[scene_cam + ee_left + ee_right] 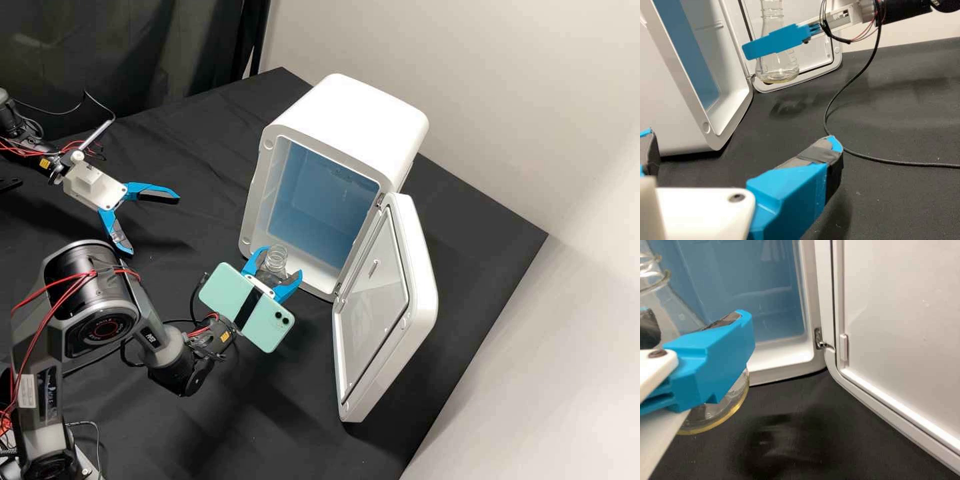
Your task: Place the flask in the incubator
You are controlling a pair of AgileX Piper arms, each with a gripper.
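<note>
Over the black tabletop, the flask is clamped in the right gripper before the open incubator. Its base could be caught on the sill. The left gripper is spread empty.

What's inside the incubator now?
Bare blue walls and floor inside the incubator. The flask, held in the right fingers, is at the opening and hides part of the front floor.

Clear flask near open incubator
</note>
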